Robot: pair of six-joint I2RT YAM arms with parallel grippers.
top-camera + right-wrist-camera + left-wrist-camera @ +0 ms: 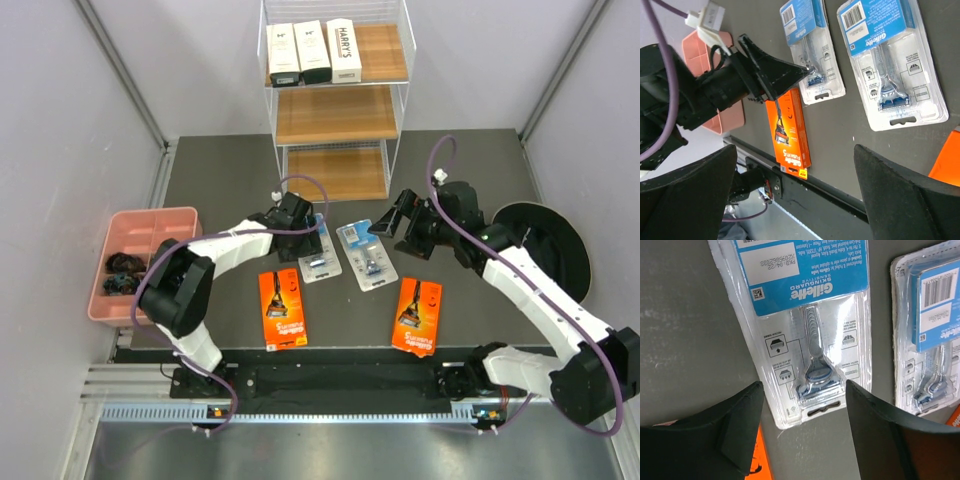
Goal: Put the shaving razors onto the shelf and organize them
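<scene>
Desk: dark grey flat desk (230,180), filling the middle of the overhead view; carries every loose pack.
Shelf: tall white wire-frame shelf with three light-brown wooden tiers (335,113), upper centre; the destination, with the middle and lower tiers bare.
Tray: pink plastic compartment tray (150,213), left edge; holds small dark items, judged to be outside the job.
Boxes: three long white card boxes on the top tier, side by side: left box (283,53), middle box (312,50), HARRY'S box (343,50). Grouped at the tier's left, seemingly to leave room alongside.
Blister packs: two blue-clear plastic packs flat at centre, near each other: left blister pack (320,265), right blister pack (366,256); not yet shelved.
Cards: two orange card packs, flat, lower centre, well apart: left orange card (283,308), right orange card (418,316).
Left tool (802,390): released, its black fingers spread either side of the left blister pack's hang-hole end; judged lined up to pinch that narrow end. Contact cannot be told.
Right tool (796,150): released and empty, right of centre near the right blister pack; likely waiting.
</scene>
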